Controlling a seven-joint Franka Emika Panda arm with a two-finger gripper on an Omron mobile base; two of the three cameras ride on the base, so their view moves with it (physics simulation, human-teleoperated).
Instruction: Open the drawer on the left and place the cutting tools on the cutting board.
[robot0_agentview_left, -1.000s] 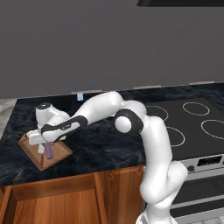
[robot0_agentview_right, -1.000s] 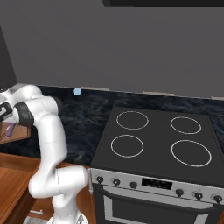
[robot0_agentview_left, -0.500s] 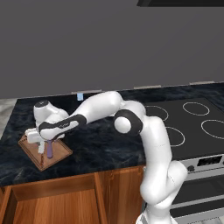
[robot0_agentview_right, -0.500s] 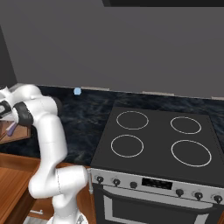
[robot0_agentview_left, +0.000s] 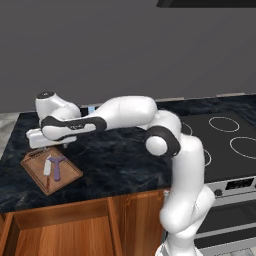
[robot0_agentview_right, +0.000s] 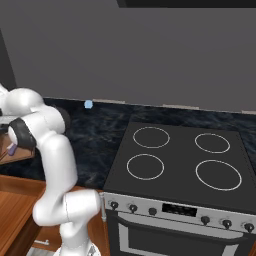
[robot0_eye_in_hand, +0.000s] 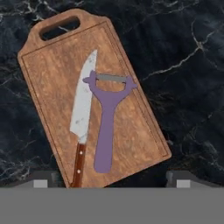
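Both cutting tools are on the flat brown wooden cutting board (robot0_eye_in_hand: 94, 103) at the left end of the black marble counter (robot0_agentview_left: 115, 155). The white-bladed knife with the reddish-brown handle (robot0_eye_in_hand: 83, 116) lies just beside the purple Y-shaped peeler (robot0_eye_in_hand: 106, 120), overlapping at the peeler head. Gripper (robot0_eye_in_hand: 111, 180) hangs above the board, fingers spread wide, holding nothing. The reddish-brown wood drawer (robot0_agentview_left: 60, 232) is open below the counter's front edge. Placement looks done; probably only retreat left.

knife (robot0_eye_in_hand: 83, 109) beside peeler (robot0_eye_in_hand: 106, 122), on cutting board (robot0_eye_in_hand: 135, 131)
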